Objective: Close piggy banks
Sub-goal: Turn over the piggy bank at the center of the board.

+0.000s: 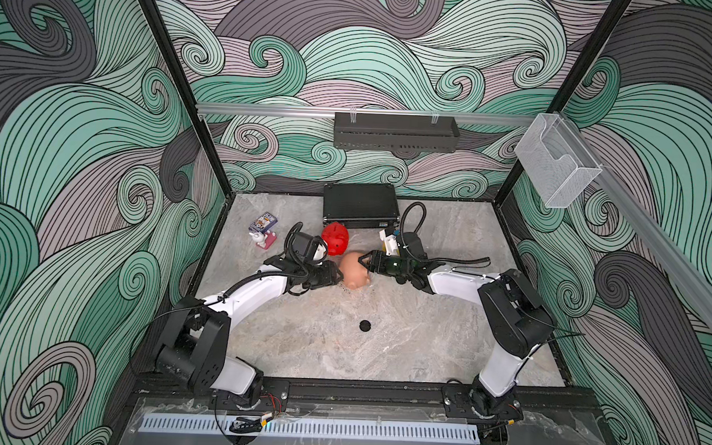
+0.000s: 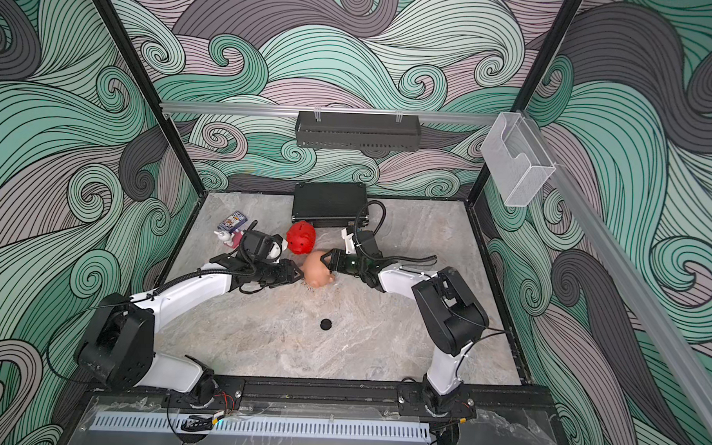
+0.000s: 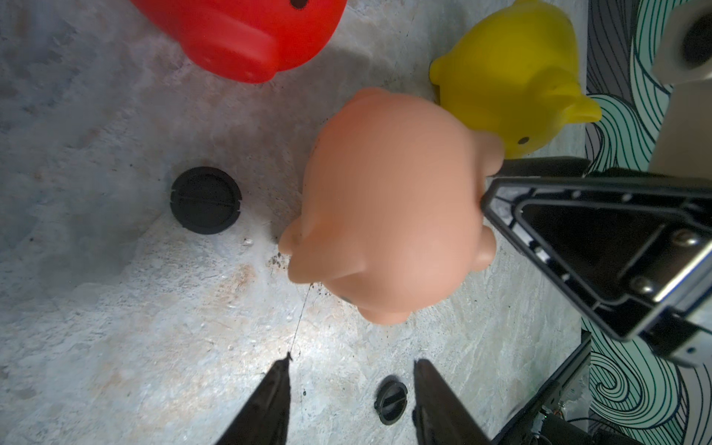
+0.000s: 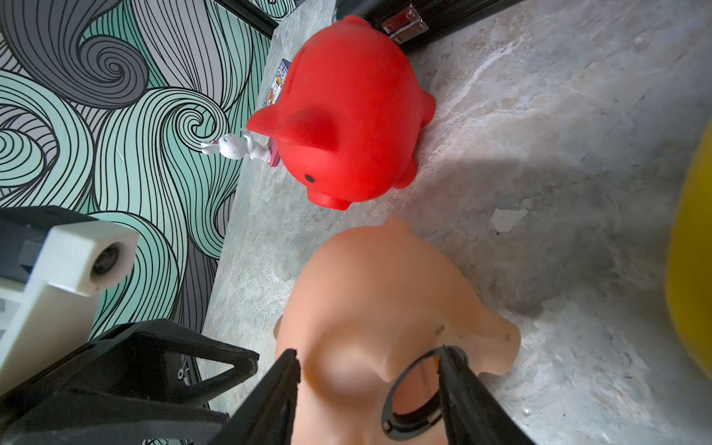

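Observation:
The peach-pink piggy bank (image 1: pixel 354 270) lies tilted on the table between both arms, its round belly hole (image 4: pixel 414 397) open and facing my right wrist. My right gripper (image 4: pixel 368 352) is opening at it, one finger in the hole's rim, the other on the body. My left gripper (image 3: pixel 352 366) stands open just short of the pig's other side, holding nothing. Behind the peach pig stand the red piggy bank (image 1: pixel 335 239) and the yellow piggy bank (image 3: pixel 512 77), which my right arm mostly hides in both top views. One black plug (image 3: pixel 206 200) lies near the red pig, another (image 1: pixel 365 325) at mid-table.
A black case (image 1: pixel 361 209) sits against the back wall. A small card box (image 1: pixel 262 222) and a white rabbit figure (image 1: pixel 260 239) stand at the back left. A black shelf (image 1: pixel 394 131) and a clear bin (image 1: pixel 556 165) hang on the rails.

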Tool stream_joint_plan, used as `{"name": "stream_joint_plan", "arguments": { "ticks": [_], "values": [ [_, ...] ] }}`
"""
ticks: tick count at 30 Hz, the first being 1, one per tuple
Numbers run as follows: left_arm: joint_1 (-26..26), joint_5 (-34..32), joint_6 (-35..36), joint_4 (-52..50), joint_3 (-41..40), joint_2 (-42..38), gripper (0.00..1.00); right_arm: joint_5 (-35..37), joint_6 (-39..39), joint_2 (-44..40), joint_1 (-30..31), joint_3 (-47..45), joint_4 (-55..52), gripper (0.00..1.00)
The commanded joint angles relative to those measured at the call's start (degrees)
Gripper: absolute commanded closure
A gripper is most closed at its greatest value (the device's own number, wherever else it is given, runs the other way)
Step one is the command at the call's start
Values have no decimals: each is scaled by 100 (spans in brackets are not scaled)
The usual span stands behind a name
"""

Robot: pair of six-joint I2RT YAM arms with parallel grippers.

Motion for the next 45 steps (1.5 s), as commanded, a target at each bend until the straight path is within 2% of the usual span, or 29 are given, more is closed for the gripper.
{"name": "stream_joint_plan", "arguments": {
  "ticks": [1,9,19,32,39,45],
  "values": [
    [17,-36,66,88,16,-204,44,24,-192,61,30,141,-60,39],
    [22,-158,73,272,342,258,38,345,-127,106,38,202,20,31],
    [14,112,61,538,405,679,40,460,186,249,56,156,402,32],
    [-62,474,-164,868,485,1080,44,404,169,446,116,532,210,35],
    [-99,291,-168,834,530,1210,44,412,96,504,118,615,185,34],
    [-95,252,-152,781,724,1401,44,598,-79,588,115,444,747,26]
  ]
}}
